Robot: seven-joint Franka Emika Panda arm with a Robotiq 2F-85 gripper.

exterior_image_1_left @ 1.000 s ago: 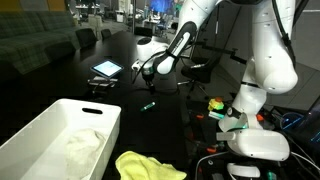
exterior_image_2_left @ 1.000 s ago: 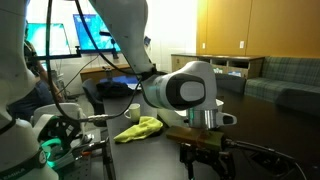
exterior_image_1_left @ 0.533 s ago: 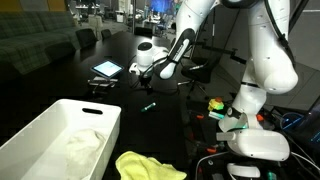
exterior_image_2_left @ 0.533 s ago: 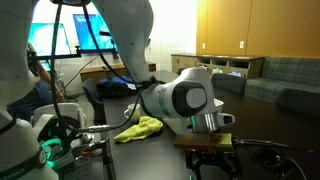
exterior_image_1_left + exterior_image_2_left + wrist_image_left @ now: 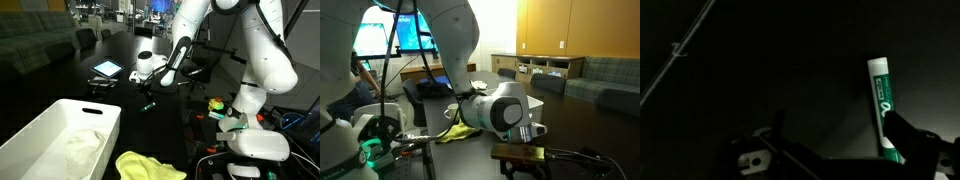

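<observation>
A green and white marker (image 5: 883, 105) lies on the dark table in the wrist view, its lower end passing behind my right-hand finger (image 5: 916, 146). My gripper (image 5: 835, 158) is open, with nothing between the jaws and the marker off to one side by that finger. In an exterior view the gripper (image 5: 146, 83) hangs low over the table, just above the marker (image 5: 148, 103). Seen up close in an exterior view, the gripper (image 5: 520, 152) reaches the bottom edge and its fingertips are cut off.
A white bin (image 5: 40, 128) holding a pale cloth (image 5: 82, 148) stands at the near left. A yellow cloth (image 5: 145, 165) lies beside it. A lit tablet (image 5: 106, 69) rests farther back. Cables and the robot base (image 5: 255, 142) crowd the right side.
The arm has lowered toward the table, bringing the gripper down close over the marker. The jaws have stayed open.
</observation>
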